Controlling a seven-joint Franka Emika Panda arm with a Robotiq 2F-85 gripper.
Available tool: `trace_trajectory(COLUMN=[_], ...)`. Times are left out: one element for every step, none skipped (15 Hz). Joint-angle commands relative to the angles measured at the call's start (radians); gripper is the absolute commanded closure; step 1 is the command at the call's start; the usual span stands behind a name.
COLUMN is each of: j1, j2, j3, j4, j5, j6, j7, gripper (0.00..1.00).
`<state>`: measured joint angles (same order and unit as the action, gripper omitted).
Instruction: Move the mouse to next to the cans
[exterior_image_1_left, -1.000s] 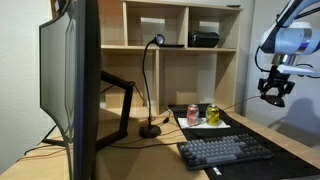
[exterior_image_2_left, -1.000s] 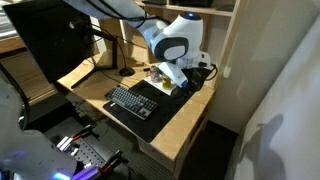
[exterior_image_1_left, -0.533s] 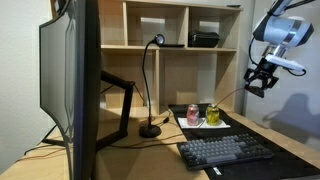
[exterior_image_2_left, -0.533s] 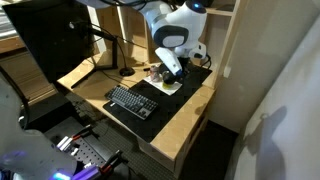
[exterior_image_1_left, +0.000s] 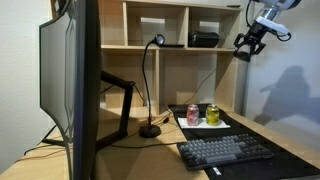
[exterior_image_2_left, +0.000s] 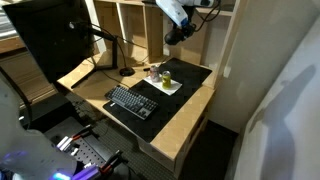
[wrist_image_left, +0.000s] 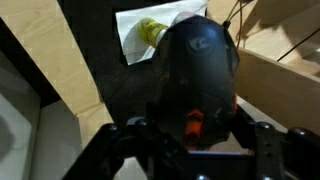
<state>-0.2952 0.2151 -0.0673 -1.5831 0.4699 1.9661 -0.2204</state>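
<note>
Jaws clamp the mouse high above the cans and keyboard, beside the shelves.

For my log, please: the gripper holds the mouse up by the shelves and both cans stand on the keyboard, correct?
Not quite: both exterior views show the cans on a white sheet beside the keyboard, not on it. The gripper does hold the mouse.
</note>
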Motion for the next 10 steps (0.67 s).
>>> trace_trajectory(j1=[0.095, 0.117, 0.085, 0.102, 0.112, 0.115, 0.119, 0.120, 0.120, 0.109], j2=[0.080, 0.106, 0.050, 0.077, 0.099, 0.112, 0.123, 0.139, 0.154, 0.174], j3=[-0.007, -0.009, -0.003, 0.002, 0.006, 0.008, -0.005, -0.014, -0.011, 0.009], j4=[0.017, 0.015, 0.003, 0.003, 0.003, 0.004, -0.003, -0.019, -0.031, -0.027], j5=[-0.082, -0.115, -0.077, -0.099, -0.108, -0.110, -0.144, -0.171, -0.171, -0.115], j6=[0.267, 0.352, 0.236, 0.302, 0.336, 0.351, 0.357, 0.405, 0.475, 0.510], j7=[0.114, 0.162, 0.106, 0.140, 0.154, 0.158, 0.164, 0.155, 0.138, 0.156], gripper=[0.52, 0.52, 0.27, 0.27, 0.27, 0.52, 0.52, 0.52, 0.52, 0.52])
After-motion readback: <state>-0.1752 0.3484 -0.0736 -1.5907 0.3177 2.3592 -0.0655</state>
